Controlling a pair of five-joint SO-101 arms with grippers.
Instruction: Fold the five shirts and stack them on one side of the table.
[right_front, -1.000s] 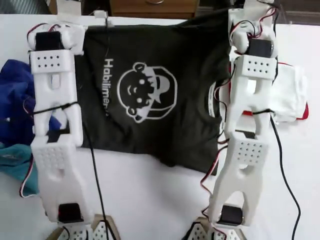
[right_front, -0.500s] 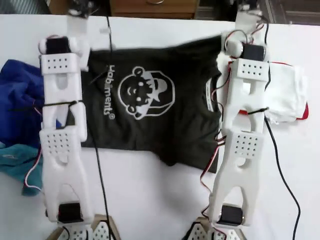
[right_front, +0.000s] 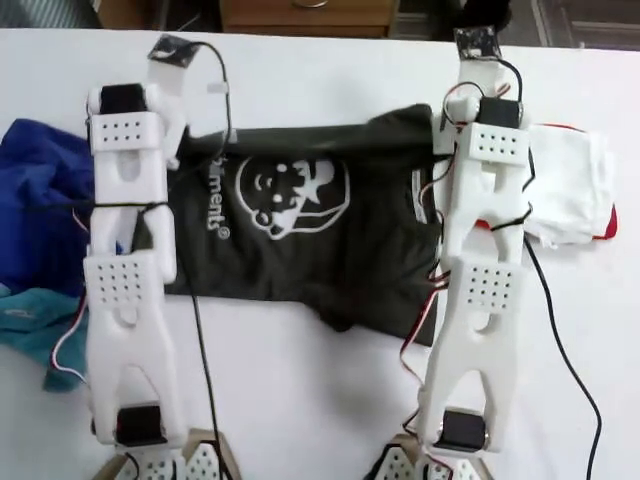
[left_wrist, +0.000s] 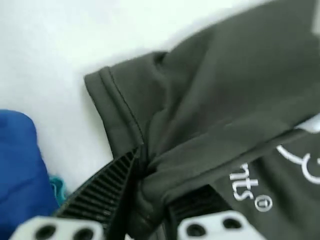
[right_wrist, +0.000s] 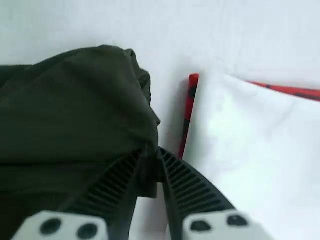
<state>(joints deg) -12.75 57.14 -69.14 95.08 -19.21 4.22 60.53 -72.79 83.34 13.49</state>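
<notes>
Table (right_front: 300, 400): right arm (right_front: 485, 290) hides dark shirt (right_front: 340, 260) collar; blue shirt (right_front: 40, 180) cut off.

dark shirt (right_front: 330, 250) with a white print lies flat mid-table, its far edge doubled over. blue shirt (right_front: 40, 190) and teal shirt (right_front: 30, 325) sit crumpled at the left. white shirt (right_front: 570, 185) lies folded on red shirt (right_wrist: 190, 100) at the right.

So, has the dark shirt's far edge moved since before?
Yes. That edge of the dark shirt came toward the arm bases, level with the white shirt.
</notes>
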